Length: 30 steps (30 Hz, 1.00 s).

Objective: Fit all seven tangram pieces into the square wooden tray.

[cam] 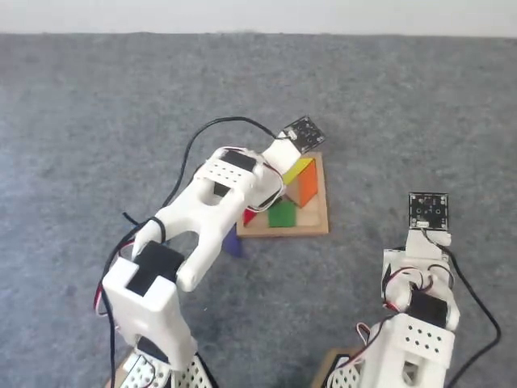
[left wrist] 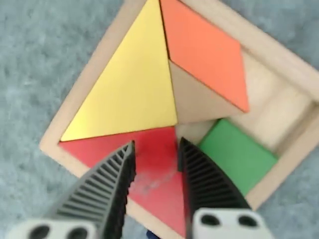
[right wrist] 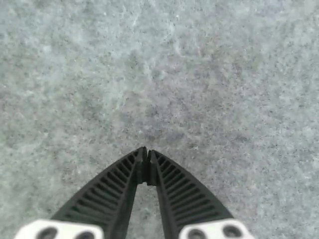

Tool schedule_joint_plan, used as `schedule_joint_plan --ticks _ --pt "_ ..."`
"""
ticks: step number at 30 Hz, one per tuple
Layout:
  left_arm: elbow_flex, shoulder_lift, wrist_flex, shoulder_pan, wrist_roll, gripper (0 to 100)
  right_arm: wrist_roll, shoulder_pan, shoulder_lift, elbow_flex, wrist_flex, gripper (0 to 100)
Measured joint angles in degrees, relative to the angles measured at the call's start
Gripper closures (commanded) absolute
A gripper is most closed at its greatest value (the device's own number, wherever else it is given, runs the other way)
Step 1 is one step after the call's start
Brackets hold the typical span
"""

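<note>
The square wooden tray (left wrist: 282,52) holds a yellow triangle (left wrist: 129,89), an orange parallelogram (left wrist: 204,55), a tan triangle (left wrist: 194,99), a green square (left wrist: 234,154) and a red triangle (left wrist: 154,184). My left gripper (left wrist: 155,149) hovers open just over the red triangle, its tips near that piece's inner corner. In the high view the left arm (cam: 218,202) stretches over the tray (cam: 317,225) and hides its left part. A purple piece (cam: 233,243) lies on the carpet by the tray's near-left corner, half under the arm. My right gripper (right wrist: 146,154) is shut above bare carpet.
Grey carpet covers the whole table. The right arm (cam: 420,283) stands folded at the near right, well apart from the tray. Open carpet lies to the right of and beyond the tray.
</note>
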Motion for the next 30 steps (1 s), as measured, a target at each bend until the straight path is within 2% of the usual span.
schedule_joint_plan --ticks 9,17,22,30 --pt "-1.1 -0.2 8.0 -0.1 -4.7 87 0.0 0.0 0.0 0.0 0.0 99.1" --pt "-9.3 0.0 30.4 -0.8 -4.6 87 0.0 0.0 0.0 0.0 0.0 99.1" --pt "-15.3 0.0 40.3 -0.8 -4.0 90 0.0 0.0 0.0 0.0 0.0 99.1" --pt "-19.5 -2.0 42.0 -1.6 -4.0 91 0.0 0.0 0.0 0.0 0.0 99.1"
